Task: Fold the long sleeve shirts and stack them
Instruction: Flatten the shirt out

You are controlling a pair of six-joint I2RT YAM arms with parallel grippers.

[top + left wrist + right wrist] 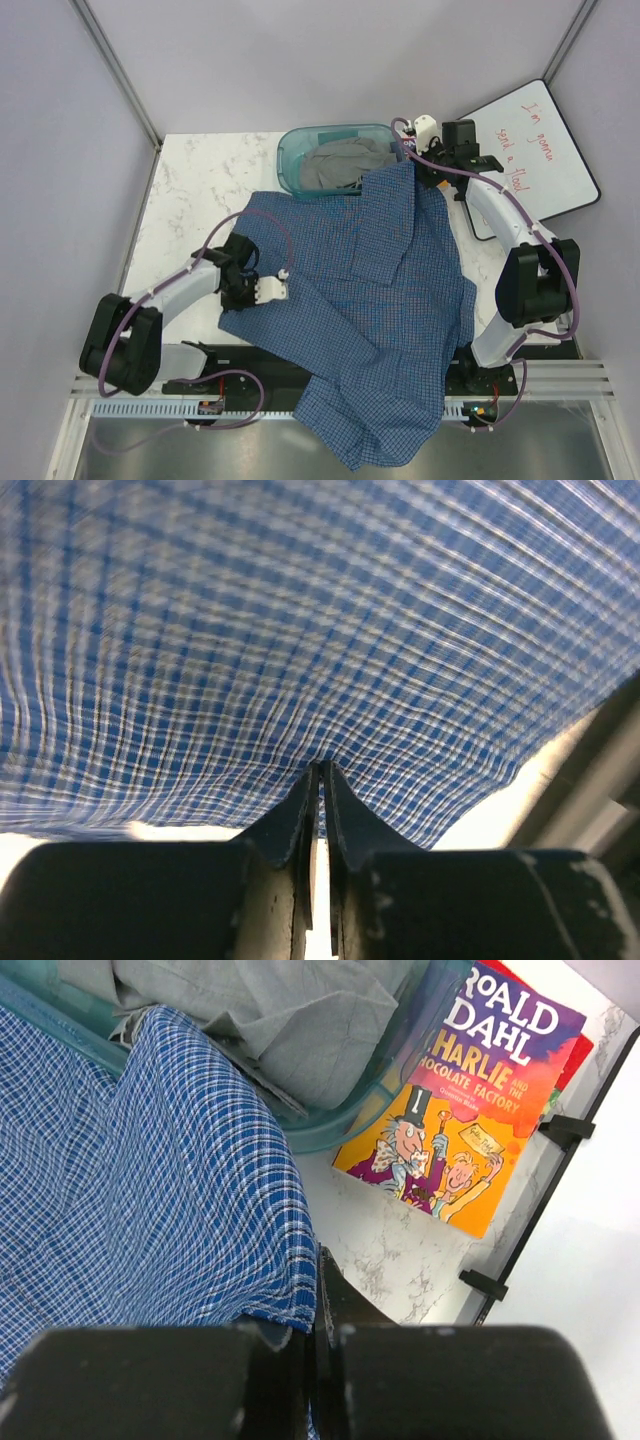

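Left gripper [320, 772] and right gripper [317, 1260], jaws closed, each pinch an edge of the blue checked shirt [370, 290]. The shirt spreads across frame centre and spills past the table [200, 190] at lower centre. Advised: lay the left edge down and release it, keeping the right edge raised. Teal bin [298, 145], upper centre, holds a crumpled grey garment [340, 165].

From overhead I get bright, even, soft light with only faint shadows under the arms; the white table [190, 190] sits close to washed out, yet the picture is sharp. On my left wrist camera the checked shirt [300, 630] is smeared and its lines bow toward the edges, with blown-out white glare below it. My right wrist view is crisp on the book [470, 1110], while the right gripper [318, 1280] at the bottom is dark and soft
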